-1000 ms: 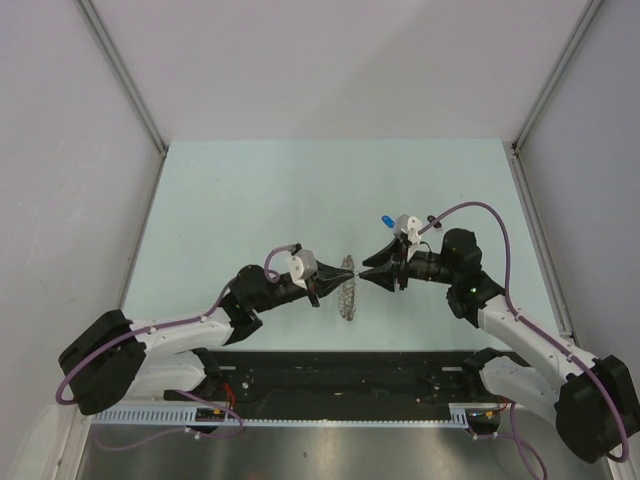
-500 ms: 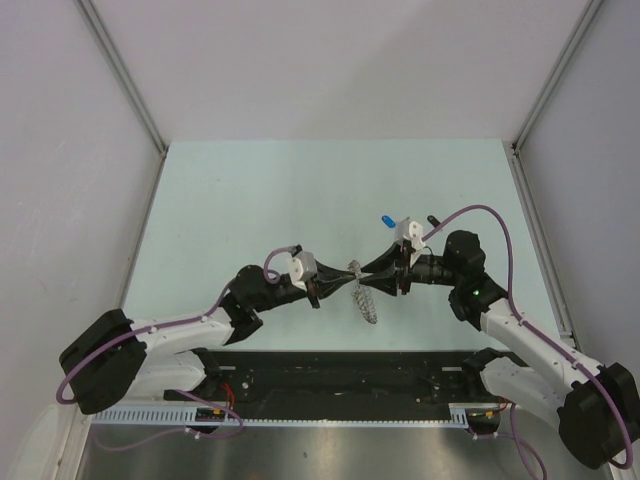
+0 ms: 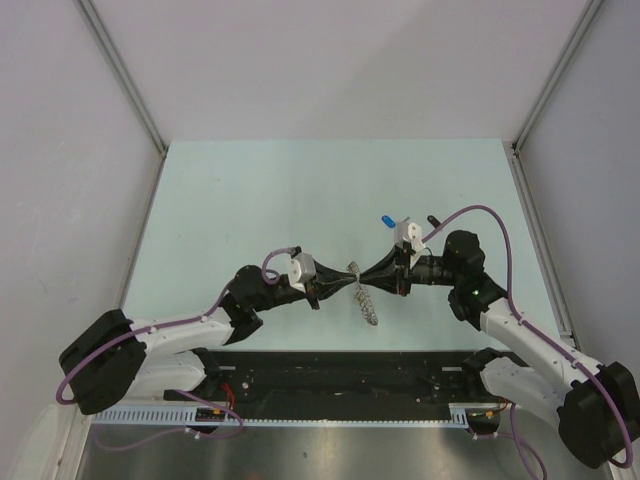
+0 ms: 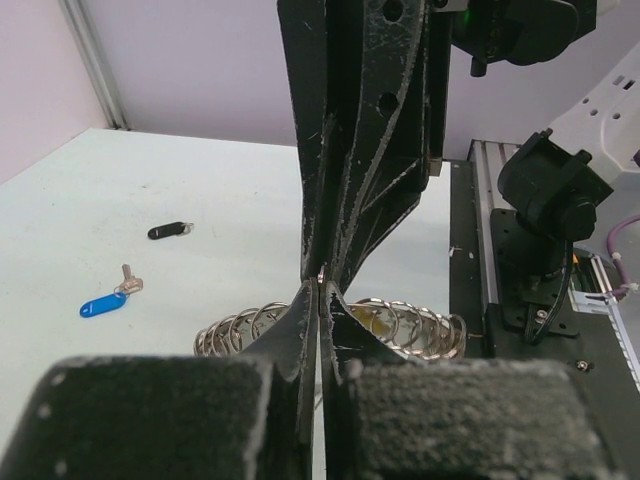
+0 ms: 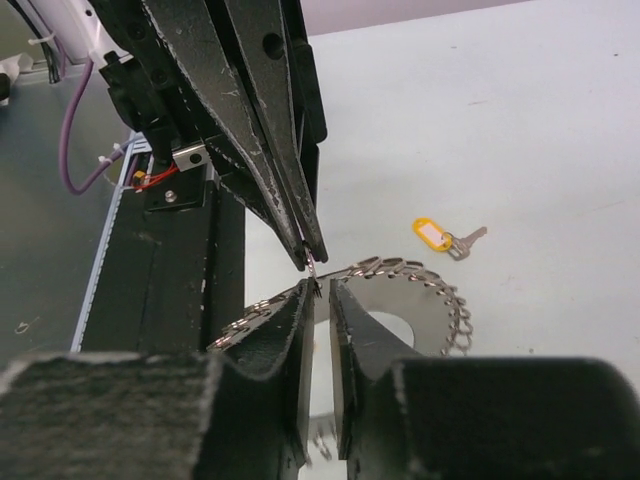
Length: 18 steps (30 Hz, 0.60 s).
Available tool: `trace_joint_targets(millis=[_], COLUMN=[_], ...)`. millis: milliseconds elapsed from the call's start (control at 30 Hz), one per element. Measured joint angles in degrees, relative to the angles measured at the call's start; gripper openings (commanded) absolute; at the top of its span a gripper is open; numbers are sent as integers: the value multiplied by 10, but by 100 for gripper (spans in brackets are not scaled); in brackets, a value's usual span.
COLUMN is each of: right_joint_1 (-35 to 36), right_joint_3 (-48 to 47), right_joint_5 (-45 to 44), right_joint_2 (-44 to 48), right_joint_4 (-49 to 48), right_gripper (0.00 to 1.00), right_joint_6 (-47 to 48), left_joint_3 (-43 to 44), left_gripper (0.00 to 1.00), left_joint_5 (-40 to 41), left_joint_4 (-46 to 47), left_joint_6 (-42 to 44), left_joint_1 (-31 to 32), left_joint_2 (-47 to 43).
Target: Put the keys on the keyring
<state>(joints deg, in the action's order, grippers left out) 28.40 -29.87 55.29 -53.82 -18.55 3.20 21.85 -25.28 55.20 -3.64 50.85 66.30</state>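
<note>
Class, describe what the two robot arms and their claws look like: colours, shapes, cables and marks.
Both arms have white links and black joint housings, with a purple cable along each. The left claw and right claw are black, tapering to thin points, scratched and pierced with holes. A green light glows on the right arm.

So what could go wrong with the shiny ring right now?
The left gripper pinches the keyring only by a thin wire at its very fingertips, so the keyring might slip out and drop. The right gripper is nose to nose with it, so the two could bump. The blue key, black key and yellow key all lie on the table, and both grippers are busy at the keyring.
</note>
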Motion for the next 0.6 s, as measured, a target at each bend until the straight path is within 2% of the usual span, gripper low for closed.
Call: trace_joint_targets(millis=[33, 67, 100, 233, 367, 500, 600], right_joint_1=[0, 0, 0, 3, 3, 3, 3], right_joint_3=[0, 0, 0, 0, 0, -16, -40], right_joint_5=[3, 5, 7, 12, 11, 5, -3], right_joint_2=[0, 0, 0, 0, 3, 6, 5], right_joint_4=[-1, -3, -3, -3, 14, 72, 122], right_gripper=[9, 2, 0, 0, 0, 0, 0], right_joint_6=[0, -2, -2, -2, 8, 43, 74], left_joint_3=[0, 0, 0, 2, 14, 44, 82], left_gripper=[0, 0, 1, 16, 29, 44, 51], left_joint_5=[-2, -4, -5, -5, -12, -22, -24], left_joint_4=[0, 0, 1, -3, -48, -146, -217], left_joint_6=[0, 0, 0, 1, 8, 36, 67], left_joint_1=[0, 0, 0, 0, -9, -23, -26], left_joint_2=[0, 0, 0, -1, -23, -72, -89])
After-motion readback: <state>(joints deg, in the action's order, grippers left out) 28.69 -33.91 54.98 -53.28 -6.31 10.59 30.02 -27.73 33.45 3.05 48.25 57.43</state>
